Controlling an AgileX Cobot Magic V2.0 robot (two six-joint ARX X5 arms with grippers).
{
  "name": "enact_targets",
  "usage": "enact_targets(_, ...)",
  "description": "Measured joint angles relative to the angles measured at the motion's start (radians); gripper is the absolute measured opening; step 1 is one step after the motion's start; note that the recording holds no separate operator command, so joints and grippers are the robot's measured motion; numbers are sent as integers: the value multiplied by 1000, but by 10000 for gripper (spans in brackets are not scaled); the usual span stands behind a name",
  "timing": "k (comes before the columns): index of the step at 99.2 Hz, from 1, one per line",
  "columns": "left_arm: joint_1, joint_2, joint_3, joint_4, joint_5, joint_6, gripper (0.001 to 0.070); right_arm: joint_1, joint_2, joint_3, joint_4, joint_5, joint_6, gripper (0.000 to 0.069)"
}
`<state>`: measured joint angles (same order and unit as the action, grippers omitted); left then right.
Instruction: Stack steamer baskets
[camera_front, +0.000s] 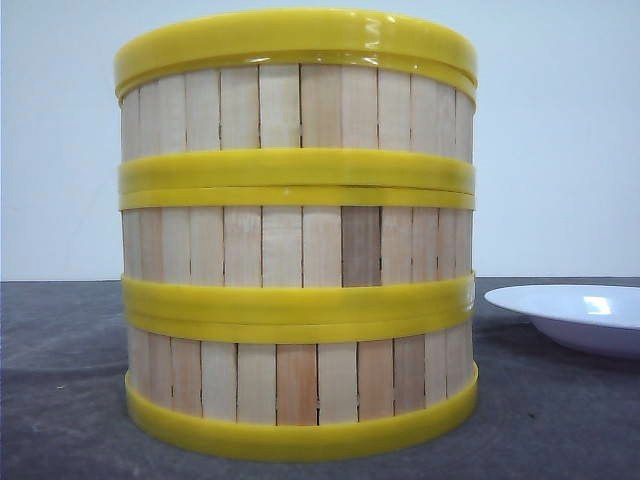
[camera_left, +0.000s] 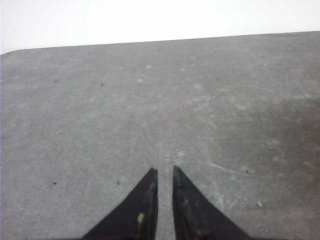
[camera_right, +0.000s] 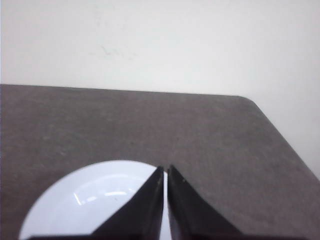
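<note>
Table (camera_front: 60, 400) first: dark grey, matte, speckled top, white wall behind it. Everything below is placed off this table.

Stack of three round low steamer baskets (camera_front: 297, 235), pale vertical wood slats, thick yellow plastic rims, stands upright on the table, close to the front camera, filling most of that view. Bottom basket (camera_front: 300, 385) sits flat on the table. Middle basket (camera_front: 297, 245) sits on it, rims touching, seam slightly uneven on the right side. Top basket (camera_front: 297, 105) sits on the middle one, rims flush, its upper yellow rim open to the camera's top edge. Stack looks straight, no visible lean.

White round shallow plate (camera_front: 575, 315) rests on the table to the right of the stack, apart from it, partly cut off by the frame edge. It looks empty.

Left gripper (camera_left: 165, 172): black tapered fingers (camera_left: 145, 200) nearly together, thin gap between tips, nothing between them. Hangs over bare table well short of its far edge.

Right gripper (camera_right: 165, 171): black fingers (camera_right: 185, 205) almost touching, thin sliver of gap, nothing held. Sits over the table with the plate's (camera_right: 90, 200) rim directly under the tips. Contact with the plate cannot be judged.

Neither gripper shows in the front view.
</note>
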<state>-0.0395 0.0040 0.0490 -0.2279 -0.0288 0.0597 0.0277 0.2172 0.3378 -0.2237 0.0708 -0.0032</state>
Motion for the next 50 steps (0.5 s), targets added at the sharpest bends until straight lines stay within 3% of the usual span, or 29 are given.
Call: enact_targets(50,0,0,0,0,0,0,27,-11,-206,-311,47,-19,8,6)
